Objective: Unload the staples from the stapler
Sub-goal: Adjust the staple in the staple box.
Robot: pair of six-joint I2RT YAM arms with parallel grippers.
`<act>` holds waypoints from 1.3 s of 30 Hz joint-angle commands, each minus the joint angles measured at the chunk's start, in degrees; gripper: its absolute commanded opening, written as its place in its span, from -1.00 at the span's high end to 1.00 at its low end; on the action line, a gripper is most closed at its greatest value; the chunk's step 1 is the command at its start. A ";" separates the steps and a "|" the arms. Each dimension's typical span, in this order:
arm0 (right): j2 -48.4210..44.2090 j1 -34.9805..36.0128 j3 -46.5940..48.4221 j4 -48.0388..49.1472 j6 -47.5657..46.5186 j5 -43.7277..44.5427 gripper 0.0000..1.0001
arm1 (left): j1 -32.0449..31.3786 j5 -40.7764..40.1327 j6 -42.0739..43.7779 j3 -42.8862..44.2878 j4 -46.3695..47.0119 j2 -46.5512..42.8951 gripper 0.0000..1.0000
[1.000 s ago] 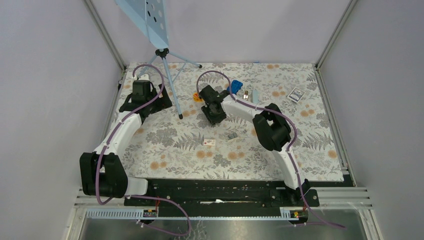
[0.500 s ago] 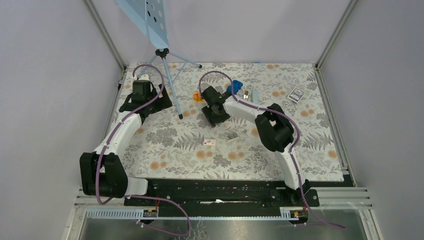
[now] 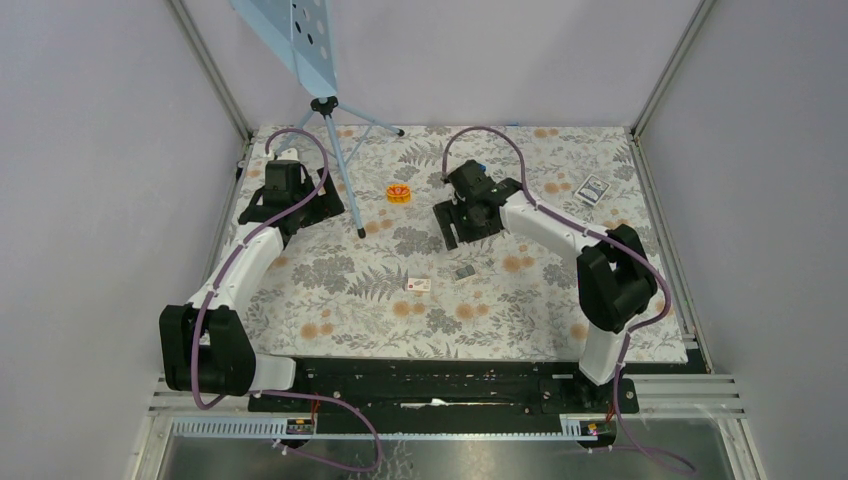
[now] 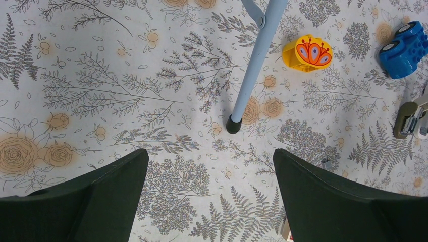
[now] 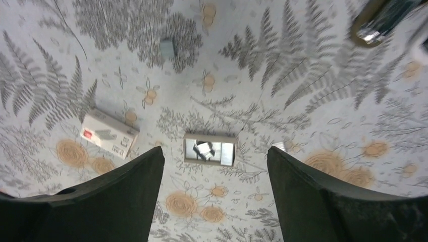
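- Your right tool [image 5: 214,151] is released. Both fingers stand wide apart with nothing between them, above the desk [image 3: 330,290] just right of the small white box [image 5: 108,133].
- I judge the staples [image 5: 166,49] to be the tiny grey strip lying loose on the desk. In the right wrist view it is up-frame and slightly right of the white box, touching nothing.
- The stapler [image 4: 410,118] lies far up-frame and right of the white box, with only its end showing. You cannot tell from here whether any staples are left inside it.
- A small open tray [image 5: 209,149] with something silvery in it sits just right of the white box, directly under your open fingers. Don't mistake it for the strip.
- With the strip lying free, the step in hand looks like clearing away. Lift straight up before you swing sideways, so neither finger brushes the strip or pushes the tray into the white box.
- If you check the stapler, come in slowly with the fingers wide.
- Your left tool [image 4: 210,151] is also released and empty, well left of the white box. Leave it parked.
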 commanded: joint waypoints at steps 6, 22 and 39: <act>0.61 0.47 -5.98 -1.38 -1.37 -6.51 -0.61 | 0.36 0.20 0.73 1.20 1.92 -0.34 -0.97; 4.09 0.47 -6.65 -0.17 -1.53 -4.93 -0.45 | 0.36 0.21 0.63 1.12 2.10 0.46 -0.97; 6.29 0.54 -6.19 0.10 -1.34 -4.10 -0.38 | 0.36 1.95 0.59 1.21 2.04 0.28 -0.97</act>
